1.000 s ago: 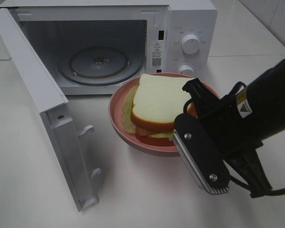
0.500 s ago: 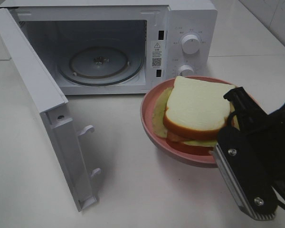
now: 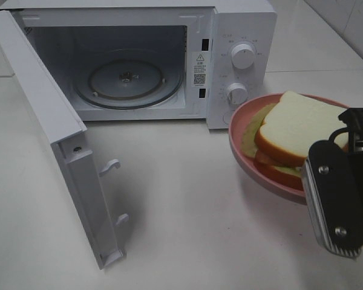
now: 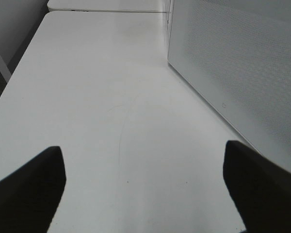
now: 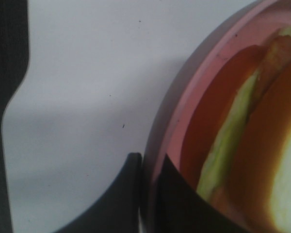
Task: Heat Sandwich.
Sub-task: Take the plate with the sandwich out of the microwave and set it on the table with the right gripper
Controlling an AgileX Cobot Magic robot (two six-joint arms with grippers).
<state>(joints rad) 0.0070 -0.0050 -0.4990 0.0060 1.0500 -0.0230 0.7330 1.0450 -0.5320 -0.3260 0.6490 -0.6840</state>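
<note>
The sandwich (image 3: 299, 130) has white bread, tan crust, green lettuce and red filling, and lies on a round pink plate (image 3: 245, 148) at the right, in front of the microwave's knobs. My right gripper (image 3: 354, 124) is shut on the plate's right rim and holds the plate slightly tilted. In the right wrist view its fingers (image 5: 136, 194) pinch the pink rim (image 5: 184, 107) beside the sandwich layers (image 5: 242, 126). My left gripper (image 4: 145, 189) is open and empty over bare table, and is out of the exterior high view.
The white microwave (image 3: 242, 36) stands at the back with its door (image 3: 54, 139) swung wide open to the left. Its glass turntable (image 3: 126, 81) is bare. The microwave's open door (image 4: 242, 73) shows in the left wrist view. White table (image 3: 181, 229) lies in front.
My right gripper has carried the plate with the sandwich to the right, from in front of the microwave opening to in front of the knobs. The left side has not changed.
</note>
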